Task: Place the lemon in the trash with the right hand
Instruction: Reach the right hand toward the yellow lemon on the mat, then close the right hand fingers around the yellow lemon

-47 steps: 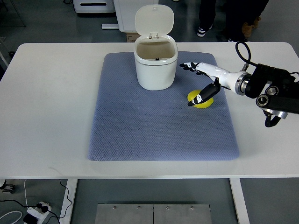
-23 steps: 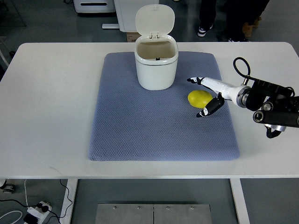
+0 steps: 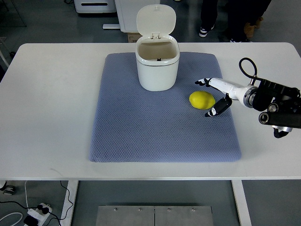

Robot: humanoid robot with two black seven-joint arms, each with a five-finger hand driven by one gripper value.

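Observation:
A yellow lemon (image 3: 201,100) lies on the blue-grey mat (image 3: 164,136), right of the white trash bin (image 3: 157,64), whose lid stands open. My right hand (image 3: 210,96) comes in from the right edge and sits just right of the lemon, a small gap between them. Its fingers (image 3: 204,82) are spread and hold nothing; the dark thumb (image 3: 217,108) points down-left beside the fruit. The left arm does not show.
The mat lies on a white table (image 3: 51,94). The bin stands at the mat's back middle. A person's legs and shoes (image 3: 203,31) show beyond the far table edge. Cables and a power strip (image 3: 37,212) lie on the floor at lower left.
My right hand has drawn back to the right, off the lemon. The lemon now lies fully uncovered on the mat, in about the same place.

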